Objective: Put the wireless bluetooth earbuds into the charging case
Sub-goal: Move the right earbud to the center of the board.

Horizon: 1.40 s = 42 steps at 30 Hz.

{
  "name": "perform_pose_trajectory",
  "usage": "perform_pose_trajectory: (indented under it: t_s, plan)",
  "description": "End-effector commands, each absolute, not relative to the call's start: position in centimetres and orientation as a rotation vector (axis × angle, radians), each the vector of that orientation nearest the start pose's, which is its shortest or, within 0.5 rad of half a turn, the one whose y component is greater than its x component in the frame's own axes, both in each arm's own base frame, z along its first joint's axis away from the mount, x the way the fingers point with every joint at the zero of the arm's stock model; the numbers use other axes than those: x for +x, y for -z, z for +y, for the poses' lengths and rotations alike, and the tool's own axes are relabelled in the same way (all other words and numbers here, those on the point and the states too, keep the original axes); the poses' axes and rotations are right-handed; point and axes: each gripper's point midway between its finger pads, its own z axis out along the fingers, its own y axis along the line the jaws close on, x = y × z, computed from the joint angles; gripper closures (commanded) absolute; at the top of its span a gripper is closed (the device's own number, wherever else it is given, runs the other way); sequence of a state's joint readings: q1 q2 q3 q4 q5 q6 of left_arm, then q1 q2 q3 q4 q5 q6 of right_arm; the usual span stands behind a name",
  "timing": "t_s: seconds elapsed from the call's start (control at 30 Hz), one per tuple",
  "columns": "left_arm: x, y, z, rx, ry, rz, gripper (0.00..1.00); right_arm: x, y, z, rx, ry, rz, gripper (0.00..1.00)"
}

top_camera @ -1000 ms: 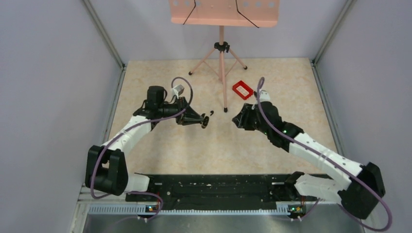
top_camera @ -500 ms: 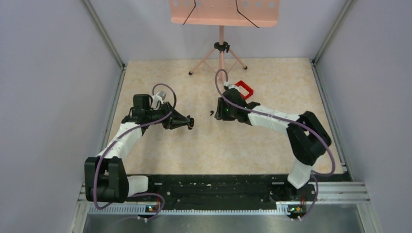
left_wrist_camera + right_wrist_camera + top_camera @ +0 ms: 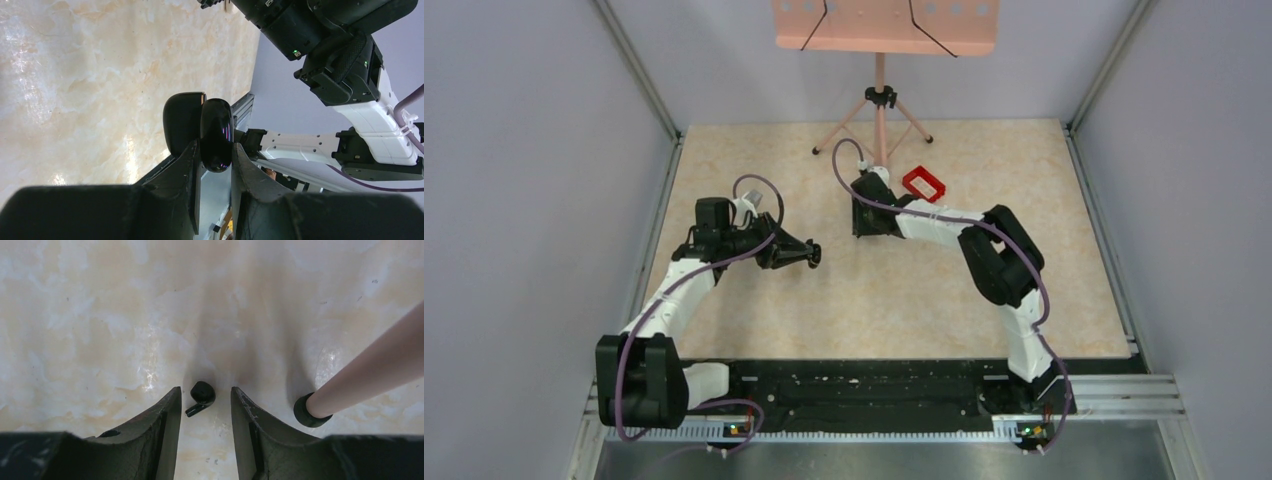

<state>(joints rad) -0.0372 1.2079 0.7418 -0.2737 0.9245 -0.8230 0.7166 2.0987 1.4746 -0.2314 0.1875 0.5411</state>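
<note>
Earbud (image 3: 201, 396) within parted right tool (image 3: 204, 393)

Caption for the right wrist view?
Open right hand straddling a black earbud on the table, beside a stand's rubber foot.

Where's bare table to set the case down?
Widest bare patch: table centre, between the left tool, right arm and the base rail. Also bare: right of that arm up to the wall. Crowded: around the right tool, straddling an earbud beside the stand foot and red tray.

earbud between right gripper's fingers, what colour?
Black. The earbud shows best in the right wrist view.
</note>
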Motion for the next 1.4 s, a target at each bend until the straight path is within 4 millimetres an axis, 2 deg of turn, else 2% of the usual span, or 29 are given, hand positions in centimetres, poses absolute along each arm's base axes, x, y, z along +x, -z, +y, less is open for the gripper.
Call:
perform_pose_trajectory:
  t_s: [0.0,0.17,0.37,0.63,0.87,1.03,1.27,1.37]
  plan:
    - [26.5,-18.6,-16.7,-0.366,1.481,2.312,1.00,41.2,-3.7,33.8,-0.166,-0.272,2.407,0.60]
    - [26.6,-18.5,-16.7,-0.366,1.486,2.314,1.00,40.5,-2.9,34.1,-0.211,-0.240,2.423,0.66]
    - [26.6,-18.5,-16.7,-0.363,1.489,2.313,1.00,39.2,-2.7,34.4,-0.249,-0.201,2.420,0.69]
    - [26.4,-18.5,-16.7,-0.359,1.494,2.313,1.00,39.4,-2.8,34.4,-0.245,-0.186,2.409,0.80]
    - [26.2,-18.7,-16.8,-0.341,1.508,2.309,1.00,38.9,-4.4,34.1,-0.232,-0.225,2.386,0.91]
    - [26.0,-18.7,-16.9,-0.311,1.497,2.333,1.00,36.3,-5.8,31.6,-0.188,-0.241,2.383,0.95]
    - [26.0,-18.7,-17.4,-0.287,1.506,2.341,1.00,30.5,-5.7,25.1,-0.061,-0.195,2.420,0.95]
    - [26.1,-18.5,-17.7,-0.280,1.513,2.350,1.00,28.4,-5.9,23.0,-0.026,-0.194,2.429,0.95]
